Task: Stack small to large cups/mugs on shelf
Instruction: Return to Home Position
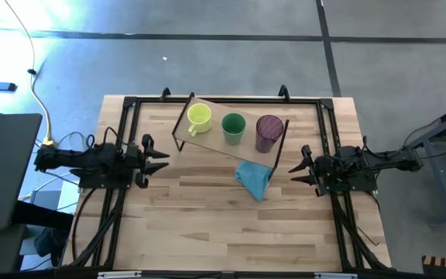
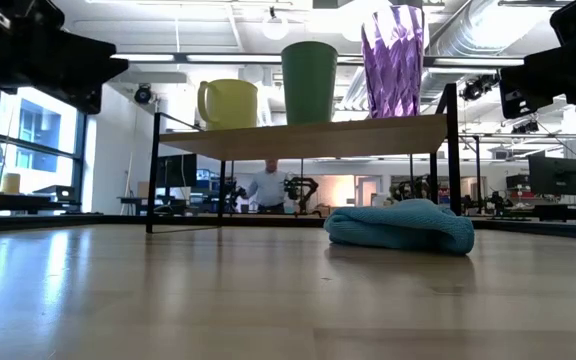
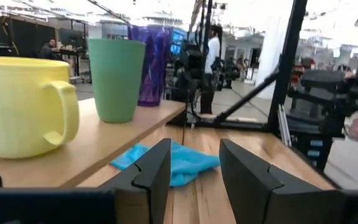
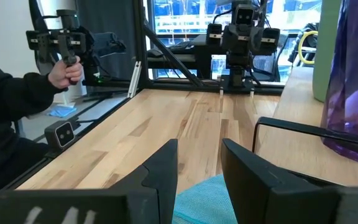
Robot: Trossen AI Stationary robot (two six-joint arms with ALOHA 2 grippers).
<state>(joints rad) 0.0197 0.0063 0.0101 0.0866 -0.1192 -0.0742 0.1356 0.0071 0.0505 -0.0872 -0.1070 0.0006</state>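
A yellow mug (image 1: 199, 117), a green cup (image 1: 233, 128) and a purple ribbed tumbler (image 1: 269, 132) stand upright in a row on the wooden shelf (image 1: 211, 140) at the table's far middle. They also show in the low view: mug (image 2: 228, 103), cup (image 2: 309, 82), tumbler (image 2: 394, 60). My left gripper (image 1: 163, 160) is open and empty at the table's left, level with the shelf's left end. My right gripper (image 1: 294, 171) is open and empty at the table's right, beside the shelf's right end.
A crumpled blue cloth (image 1: 254, 178) lies on the table just in front of the shelf's right end. A black metal frame (image 1: 130, 105) runs round the table's far and side edges. A person's hand (image 4: 64, 71) holds a controller beyond the table.
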